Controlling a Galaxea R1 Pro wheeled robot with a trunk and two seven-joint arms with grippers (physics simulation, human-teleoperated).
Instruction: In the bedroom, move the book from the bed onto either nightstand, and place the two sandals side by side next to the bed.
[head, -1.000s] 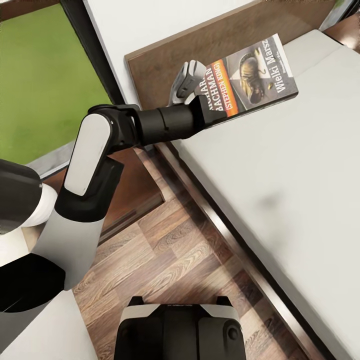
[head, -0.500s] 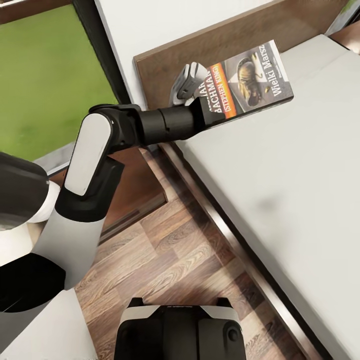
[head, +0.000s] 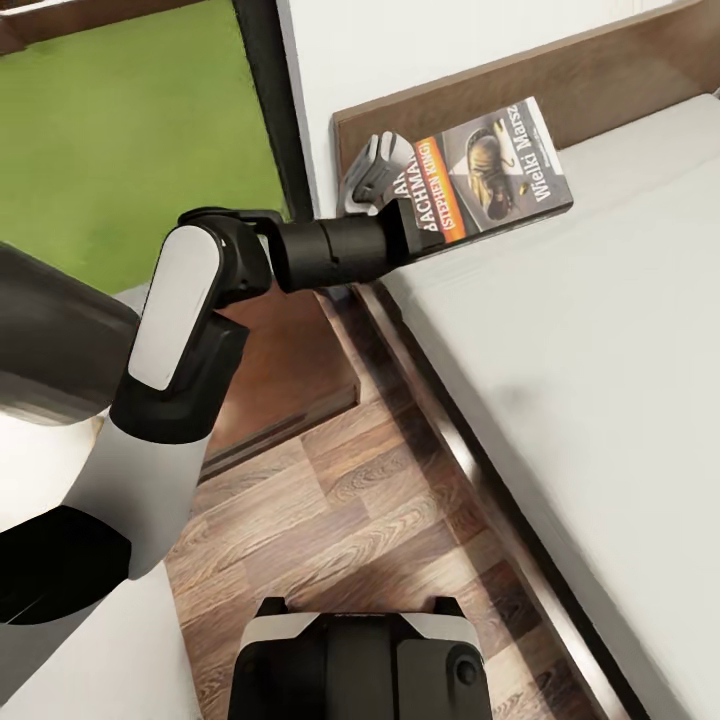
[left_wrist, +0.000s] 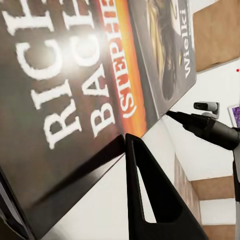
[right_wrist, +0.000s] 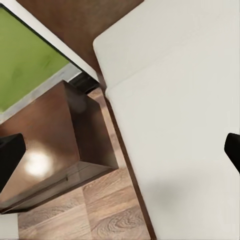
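Gripping the book (head: 480, 170) by one short end — left jaws clenched, long axis pointing away over the bed (head: 600, 340).

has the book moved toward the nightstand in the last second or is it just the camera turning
Cannot tell. The book keeps its place in the head view while the headboard slides right, so the camera turned; the left gripper stays shut on it.

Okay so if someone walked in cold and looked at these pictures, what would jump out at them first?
Probably the book, a dark paperback with an orange band, held up in the left gripper above the bed's head end, in front of the wooden headboard. Next, the bright green seen through the glass opening to the robot's left. Below the outstretched arm sits the glossy dark brown nightstand, right beside the bed.
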